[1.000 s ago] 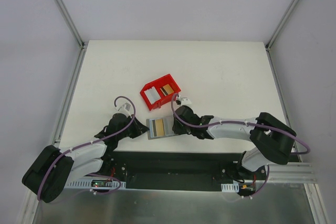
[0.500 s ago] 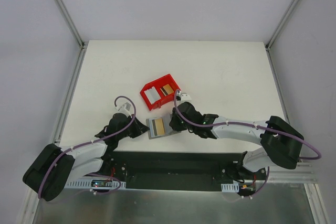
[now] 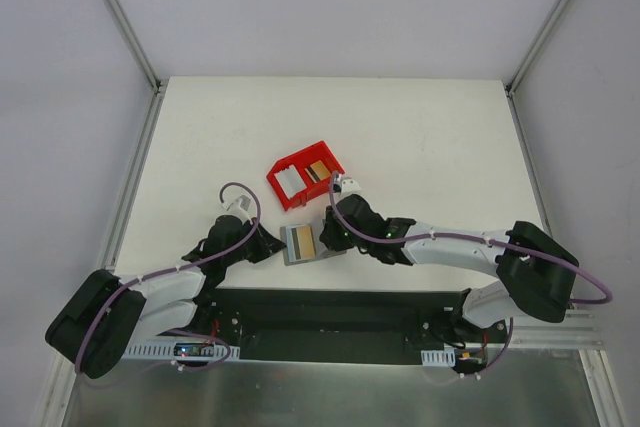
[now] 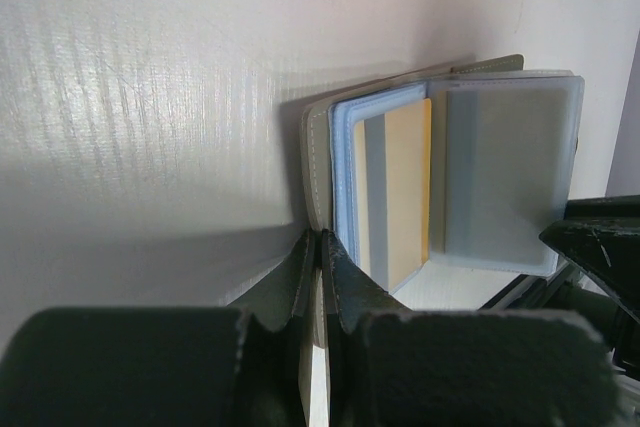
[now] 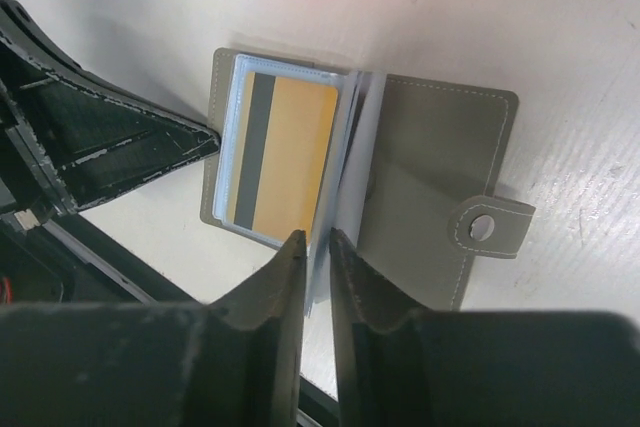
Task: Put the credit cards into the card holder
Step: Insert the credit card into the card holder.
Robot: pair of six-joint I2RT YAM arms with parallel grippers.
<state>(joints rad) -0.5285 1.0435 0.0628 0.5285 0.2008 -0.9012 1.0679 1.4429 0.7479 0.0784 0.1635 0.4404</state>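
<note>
Left gripper (image 4: pixel 322 247): jaws fully closed, clamped on the cover edge of the card holder (image 5: pixel 430 177), at the holder's left side in the top view.

Right gripper (image 5: pixel 316 247): jaws only a narrow slit apart, at the holder's right side in the top view. The edge of a clear sleeve leaf (image 5: pixel 352 137) sat in the slit. Couldn't tell whether it was actually pinched.

The card holder lay open and flat on the surface (image 3: pixel 430 137), lower centre of the top view, between the two grippers. Its grey cover was spread out, with the snap tab (image 5: pixel 490 227) sticking out at the right of the right wrist frame.

A gold card (image 5: pixel 290 152) with a dark stripe sat inside one clear sleeve, on the holder's left half.

Just beyond the holder, towards frame centre, stood the red bin (image 3: pixel 305 174), apart from the holder and both grippers. Inside it were a white card (image 3: pixel 288 180) on the left and a tan card (image 3: pixel 320 169) on the right. A dark strip lay between them, too small to read.
</note>
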